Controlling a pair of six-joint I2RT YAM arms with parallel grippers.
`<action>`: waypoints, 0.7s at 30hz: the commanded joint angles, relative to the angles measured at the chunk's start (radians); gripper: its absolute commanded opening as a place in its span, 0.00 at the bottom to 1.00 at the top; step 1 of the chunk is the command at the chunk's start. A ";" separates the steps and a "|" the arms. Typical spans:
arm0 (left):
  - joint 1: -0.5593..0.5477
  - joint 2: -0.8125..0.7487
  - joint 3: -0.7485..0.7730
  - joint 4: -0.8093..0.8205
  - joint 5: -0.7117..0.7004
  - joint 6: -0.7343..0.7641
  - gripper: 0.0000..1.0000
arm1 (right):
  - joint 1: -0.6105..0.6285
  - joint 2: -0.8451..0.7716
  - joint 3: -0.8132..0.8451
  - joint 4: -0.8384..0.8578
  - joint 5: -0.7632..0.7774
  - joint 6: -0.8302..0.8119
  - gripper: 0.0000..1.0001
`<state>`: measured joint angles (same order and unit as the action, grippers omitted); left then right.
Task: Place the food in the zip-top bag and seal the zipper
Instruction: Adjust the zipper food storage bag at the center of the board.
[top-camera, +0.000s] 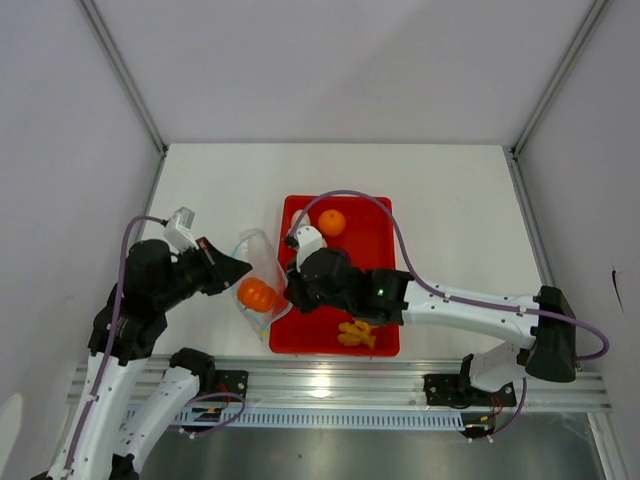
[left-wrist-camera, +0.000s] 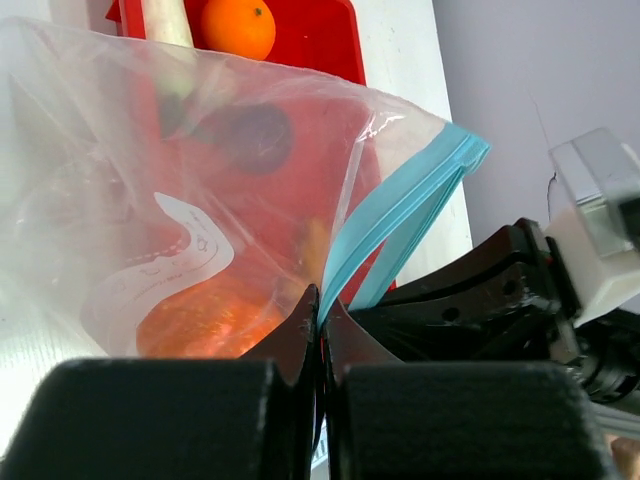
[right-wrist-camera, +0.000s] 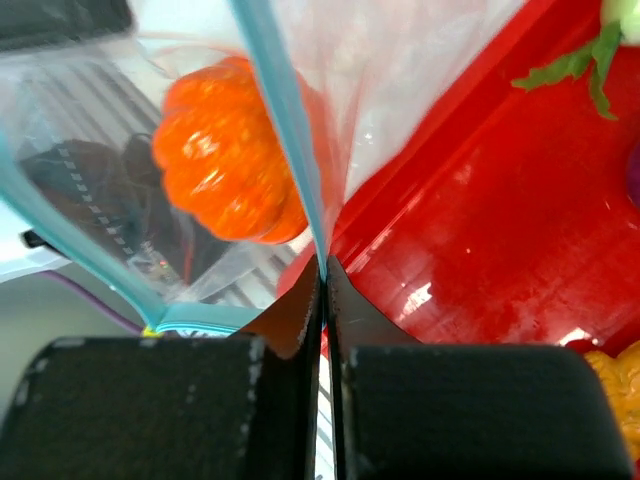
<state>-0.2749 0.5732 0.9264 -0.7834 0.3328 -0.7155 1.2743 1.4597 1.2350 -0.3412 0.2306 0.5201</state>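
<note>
The clear zip-top bag (top-camera: 254, 262) hangs between my two grippers, just left of the red tray. My left gripper (left-wrist-camera: 320, 300) is shut on the blue zipper (left-wrist-camera: 400, 210) at one side of the mouth. My right gripper (right-wrist-camera: 322, 265) is shut on the zipper strip (right-wrist-camera: 285, 110) at the other side. An orange pumpkin (right-wrist-camera: 230, 150) lies inside the bag (left-wrist-camera: 150, 180). On the tray are the orange (top-camera: 331, 222) and the yellow ginger (top-camera: 356, 334). The left wrist view shows a purple onion (left-wrist-camera: 255, 135) through the plastic and the white radish (left-wrist-camera: 165, 20).
The red tray (top-camera: 375, 225) sits mid-table, with my right arm (top-camera: 440, 300) lying across its right edge. An aluminium rail (top-camera: 330, 385) runs along the near table edge. White walls close in the table on the left, right and back.
</note>
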 joint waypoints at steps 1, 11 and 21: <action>-0.004 0.002 0.087 -0.033 -0.004 0.076 0.01 | 0.000 -0.070 0.090 -0.005 -0.034 -0.049 0.00; -0.004 -0.050 0.043 -0.132 -0.107 0.133 0.06 | -0.125 -0.035 0.119 0.025 -0.390 0.060 0.00; -0.004 -0.099 0.110 -0.135 -0.101 0.091 0.01 | -0.112 -0.036 0.167 0.013 -0.399 0.049 0.00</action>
<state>-0.2768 0.4946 0.9409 -0.9291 0.2607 -0.6209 1.1549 1.4712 1.3384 -0.3473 -0.1490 0.5678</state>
